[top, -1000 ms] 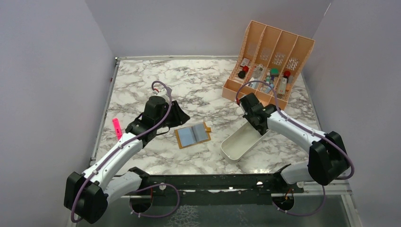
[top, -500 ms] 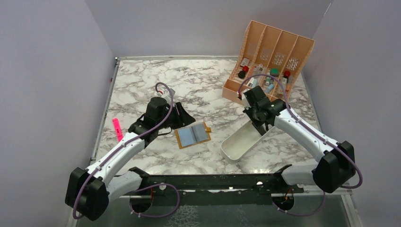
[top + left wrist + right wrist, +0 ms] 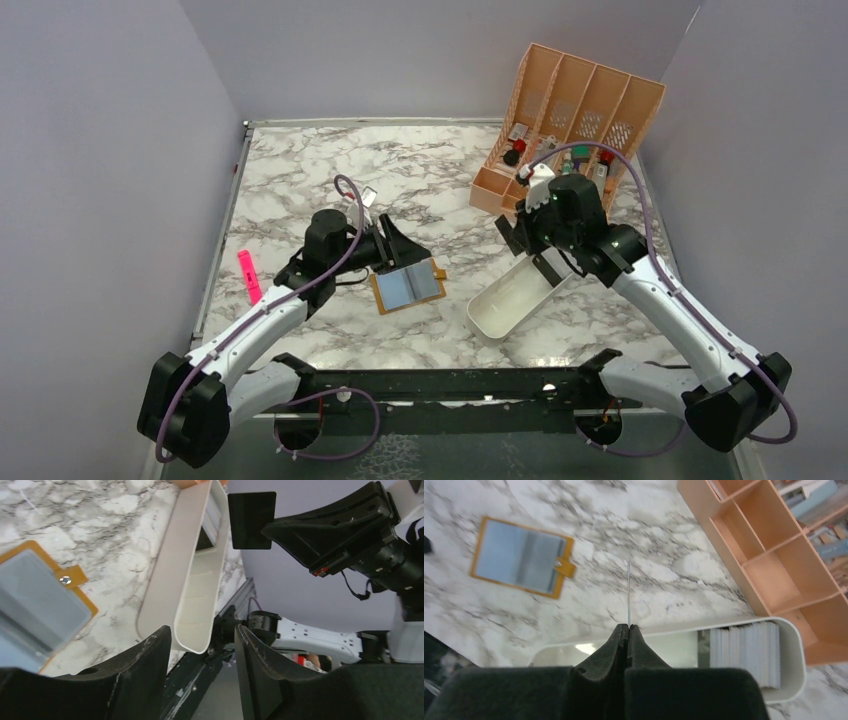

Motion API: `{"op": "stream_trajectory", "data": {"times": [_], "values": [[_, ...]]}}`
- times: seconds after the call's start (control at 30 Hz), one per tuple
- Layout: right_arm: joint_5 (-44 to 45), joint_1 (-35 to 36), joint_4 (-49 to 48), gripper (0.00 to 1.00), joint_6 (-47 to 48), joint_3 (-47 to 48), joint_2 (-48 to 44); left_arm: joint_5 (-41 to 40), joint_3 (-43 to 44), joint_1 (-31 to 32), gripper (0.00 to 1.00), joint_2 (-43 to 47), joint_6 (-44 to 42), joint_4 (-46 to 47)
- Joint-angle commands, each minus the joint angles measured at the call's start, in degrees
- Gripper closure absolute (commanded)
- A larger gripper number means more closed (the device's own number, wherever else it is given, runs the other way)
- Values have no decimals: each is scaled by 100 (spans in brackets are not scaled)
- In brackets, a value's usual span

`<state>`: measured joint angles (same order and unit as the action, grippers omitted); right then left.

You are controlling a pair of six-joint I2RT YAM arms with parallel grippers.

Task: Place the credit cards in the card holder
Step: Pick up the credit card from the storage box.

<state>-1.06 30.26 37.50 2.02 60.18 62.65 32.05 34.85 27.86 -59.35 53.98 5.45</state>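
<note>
Right fingers point(image 3: 628, 630) pinch one card point(image 3: 251, 520) edge-on over the tray point(image 3: 180, 580), likely bound for the holder point(image 3: 408, 286), open on the counter point(image 3: 300, 170). Left fingers point(image 3: 400, 245), parted and empty, hover beside it, perhaps to steady it.

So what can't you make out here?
Held card's face: right wrist view shows only its thin edge.
Stack of cards in the white tray: count blurred, right wrist view.
Card holder: cut off by the left wrist view's edge.
Small items in the organiser: too tiny, top view.

White tray point(image 3: 497, 312), peach organiser point(image 3: 588, 98), pink marker point(image 3: 246, 272)
</note>
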Motion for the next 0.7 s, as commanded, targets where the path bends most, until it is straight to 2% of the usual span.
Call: {"op": "stream_trajectory", "data": {"times": [0.0,0.1,0.23,0.47,0.67], "values": [[-1128,-13,-1495,99,-1485,-97,-243,745,-196,18,45,178,773,1309],[-2369,-11,-2942,99,-2876,-881,-396,785,-141,19,42,226,779,1439],[-3120,-4,-4901,99,-4451,-1689,-362,855,-93,34,38,272,794,1557],[-3675,-3,-6662,99,-5755,-2270,10,786,-123,69,34,327,932,1774],[-3946,44,-7162,99,-6112,-2293,330,449,-232,211,34,361,1077,1896]]}}
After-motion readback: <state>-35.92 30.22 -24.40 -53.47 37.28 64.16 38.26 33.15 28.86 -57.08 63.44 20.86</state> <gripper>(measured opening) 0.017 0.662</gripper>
